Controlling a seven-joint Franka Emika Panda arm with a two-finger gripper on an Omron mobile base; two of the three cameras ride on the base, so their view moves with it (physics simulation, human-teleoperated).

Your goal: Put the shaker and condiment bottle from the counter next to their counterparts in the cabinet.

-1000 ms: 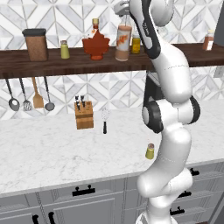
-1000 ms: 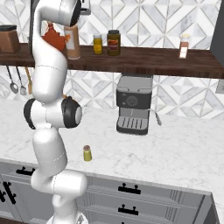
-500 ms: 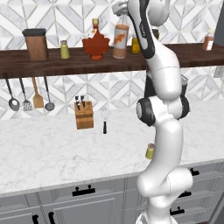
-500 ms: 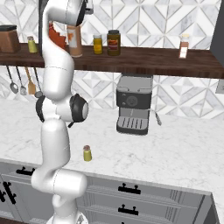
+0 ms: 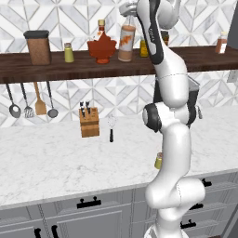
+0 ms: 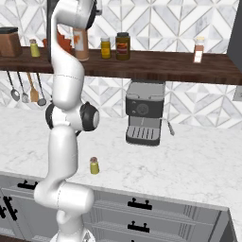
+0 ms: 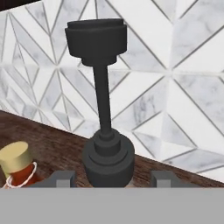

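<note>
The arm reaches high, and the end effector sits at the top centre of the left base frame, pinching the condiment bottle near its neck. In the hand view the black pour spout rises straight up between the fingertips, so the grip looks firm. The bottle stands upright on the cabinet, just right of the red maple-leaf bottle — placement seems all but done. Next call, by the look of it: let go and lift clear without tipping it. Then there's the shaker, waiting on the tabletop at lower left of the right base frame, beside the robot's body. Its twin sits on the cabinet, upper left.
</note>
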